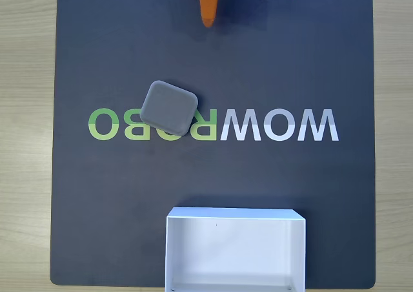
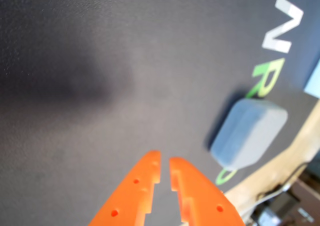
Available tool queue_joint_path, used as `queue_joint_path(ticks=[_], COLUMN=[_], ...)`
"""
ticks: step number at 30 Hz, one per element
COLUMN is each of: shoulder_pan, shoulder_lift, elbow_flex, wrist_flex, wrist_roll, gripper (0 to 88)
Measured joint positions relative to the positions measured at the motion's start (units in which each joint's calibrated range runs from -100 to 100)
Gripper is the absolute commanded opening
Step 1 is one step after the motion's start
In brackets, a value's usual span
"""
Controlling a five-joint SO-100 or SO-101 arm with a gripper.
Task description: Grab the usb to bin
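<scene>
The usb [image 1: 169, 108] is a small matte grey rounded-square block lying on the green letters of the dark mat, left of centre in the fixed view. The bin [image 1: 233, 213], a white open-top box with nothing inside, stands at the mat's bottom edge. My orange gripper [image 1: 208, 19] pokes in from the top edge, well above the usb and slightly to its right. In the wrist view the gripper [image 2: 165, 162] rises from the bottom with its fingers nearly touching and nothing between them. There the usb [image 2: 248, 133] lies to the right, apart from the fingers.
A dark mat [image 1: 303, 59] with the "WOWROBO" print covers most of the light wooden table [image 1: 26, 111]. Bare mat lies between the gripper, the usb and the bin. A pale corner [image 2: 313, 78] shows at the right edge of the wrist view.
</scene>
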Motion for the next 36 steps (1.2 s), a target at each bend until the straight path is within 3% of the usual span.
queue_joint_path(ticks=[30,36], shoulder_pan=[-1.8,-1.8], shoulder_lift=[0.4,8.0], elbow_flex=[0.0,-4.5], wrist_flex=[-0.1,-2.3], wrist_roll=[-0.3,-0.3], gripper=[2.1,2.1])
